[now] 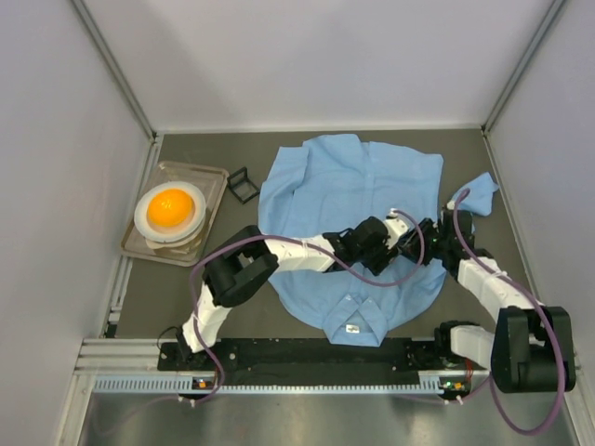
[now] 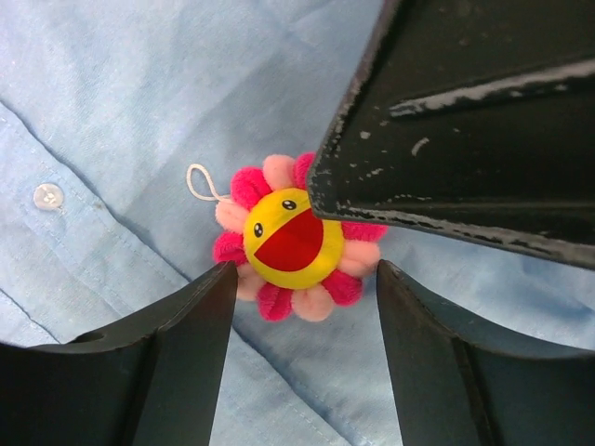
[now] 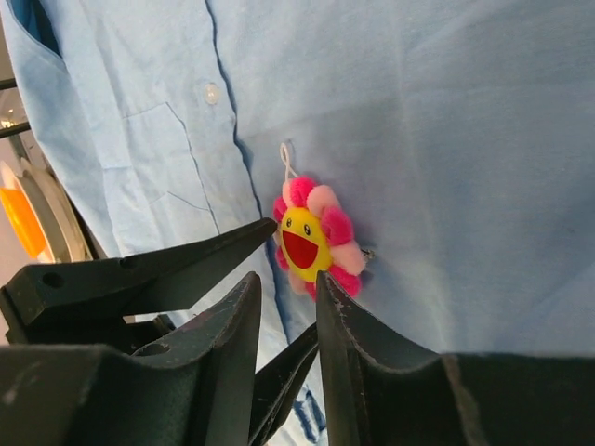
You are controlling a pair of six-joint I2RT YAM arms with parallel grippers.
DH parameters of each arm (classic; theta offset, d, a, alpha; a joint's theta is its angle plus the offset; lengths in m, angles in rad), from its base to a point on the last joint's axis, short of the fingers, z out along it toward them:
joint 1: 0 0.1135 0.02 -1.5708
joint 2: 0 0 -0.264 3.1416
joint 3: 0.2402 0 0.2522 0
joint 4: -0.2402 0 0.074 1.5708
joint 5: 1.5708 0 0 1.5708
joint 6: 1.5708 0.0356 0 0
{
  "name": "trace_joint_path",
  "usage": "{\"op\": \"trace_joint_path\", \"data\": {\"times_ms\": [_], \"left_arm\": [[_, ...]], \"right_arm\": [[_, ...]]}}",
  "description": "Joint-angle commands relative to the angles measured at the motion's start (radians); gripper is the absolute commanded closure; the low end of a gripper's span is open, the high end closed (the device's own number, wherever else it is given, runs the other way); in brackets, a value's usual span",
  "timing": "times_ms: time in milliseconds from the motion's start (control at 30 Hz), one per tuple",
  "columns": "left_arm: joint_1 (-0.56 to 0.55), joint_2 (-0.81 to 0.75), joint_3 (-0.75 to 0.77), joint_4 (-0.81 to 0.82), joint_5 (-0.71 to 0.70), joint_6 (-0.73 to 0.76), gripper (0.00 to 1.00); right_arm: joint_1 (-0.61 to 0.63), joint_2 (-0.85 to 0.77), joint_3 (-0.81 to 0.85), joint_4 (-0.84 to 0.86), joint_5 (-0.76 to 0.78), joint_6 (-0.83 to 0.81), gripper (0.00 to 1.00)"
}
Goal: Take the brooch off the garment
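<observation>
The garment (image 1: 349,190) is a light blue shirt spread flat in the middle of the table, collar toward the arms. The brooch (image 2: 296,240), a pink-petalled flower with a yellow smiling face, sits pinned on the cloth. My left gripper (image 2: 305,269) is open, its fingertips (image 2: 200,325) at either side of the brooch's lower edge. My right gripper (image 3: 286,276) has its jaws a narrow gap apart with nothing between them, both tips above the brooch (image 3: 311,240). In the top view both grippers (image 1: 389,249) meet over the shirt and hide the brooch.
A metal tray (image 1: 216,181) at the left holds a white dish with an orange thing (image 1: 170,208). A small black frame (image 1: 244,184) lies beside the shirt. Grey walls close in both sides. A white cord loop (image 2: 198,179) hangs from the brooch.
</observation>
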Motion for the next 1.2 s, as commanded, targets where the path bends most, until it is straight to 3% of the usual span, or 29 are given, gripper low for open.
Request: {"op": "trace_joint_path", "data": {"times_ms": [0,267,333,500,667,733,900,1067,1167], "left_arm": [[-0.045,0.002,0.013,0.072,-0.074,0.139,0.32],[-0.062,0.031,0.029,0.069,-0.077,0.199,0.32],[-0.062,0.053,0.054,0.057,-0.152,0.195,0.38],[-0.062,0.068,0.086,0.037,-0.217,0.191,0.66],[-0.062,0.062,0.108,0.023,-0.204,0.175,0.79],[-0.062,0.05,0.112,0.01,-0.183,0.164,0.85],[-0.059,0.031,0.129,-0.035,-0.126,0.124,0.88],[-0.032,0.03,0.157,-0.157,0.001,0.045,0.99],[-0.002,0.03,0.163,-0.188,0.108,-0.017,1.0]], "right_arm": [[-0.047,-0.04,0.03,-0.048,0.03,-0.047,0.69],[-0.06,-0.075,0.033,-0.108,0.034,-0.084,0.68],[-0.06,-0.093,0.028,-0.114,0.037,-0.084,0.68],[-0.061,-0.123,0.002,-0.136,0.079,-0.093,0.68],[-0.061,-0.124,-0.023,-0.137,0.08,-0.097,0.68],[-0.061,-0.126,-0.026,-0.14,0.088,-0.102,0.68],[-0.061,-0.13,-0.023,-0.147,0.102,-0.139,0.68],[-0.06,-0.127,-0.015,-0.147,0.097,-0.165,0.69],[-0.049,-0.117,-0.015,-0.147,0.111,-0.176,0.74]]}}
